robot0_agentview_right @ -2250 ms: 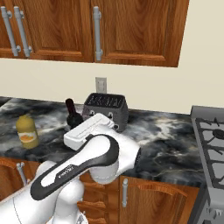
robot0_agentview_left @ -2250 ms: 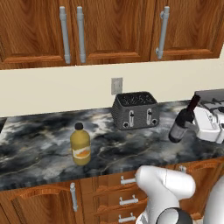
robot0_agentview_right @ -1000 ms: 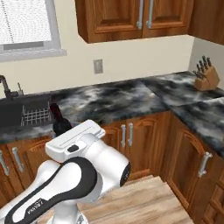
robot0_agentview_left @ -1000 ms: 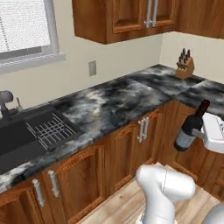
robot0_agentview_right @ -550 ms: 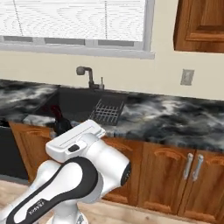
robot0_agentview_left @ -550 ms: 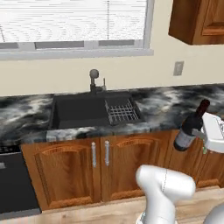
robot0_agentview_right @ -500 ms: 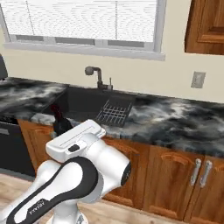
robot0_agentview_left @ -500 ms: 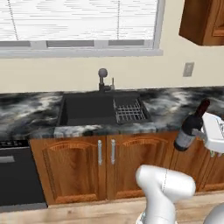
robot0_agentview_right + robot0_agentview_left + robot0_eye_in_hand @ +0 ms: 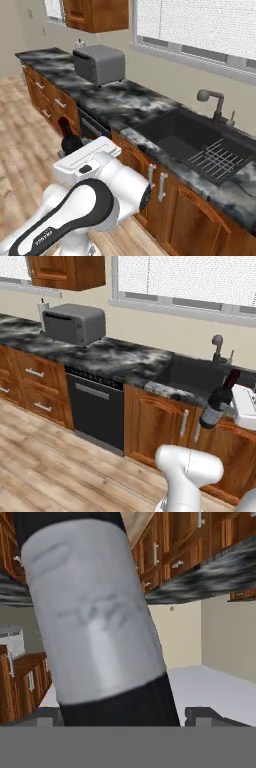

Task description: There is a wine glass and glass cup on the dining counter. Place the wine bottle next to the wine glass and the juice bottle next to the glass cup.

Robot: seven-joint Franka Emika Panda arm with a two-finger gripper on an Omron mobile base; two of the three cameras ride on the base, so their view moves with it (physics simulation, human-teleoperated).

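hand view: hand closed on the wine bottle at its labelled body; rigid, smooth glass, probably heavy and slip-prone.

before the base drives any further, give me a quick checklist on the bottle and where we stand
1. Slim dark wine bottle with the pale grey label in the gripper: ok, held off the surfaces, label close before the hand view.
2. Bottle upright: not ok, it leans, dark red top tilted to one side.
3. Finger contact on the glass: cannot tell, the bottle hides the pads.
4. Marbled dining counter in sight: not ok; ahead are the dark sink, grey toaster oven and black dishwasher.
5. Small greyish wine glass located: cannot tell.
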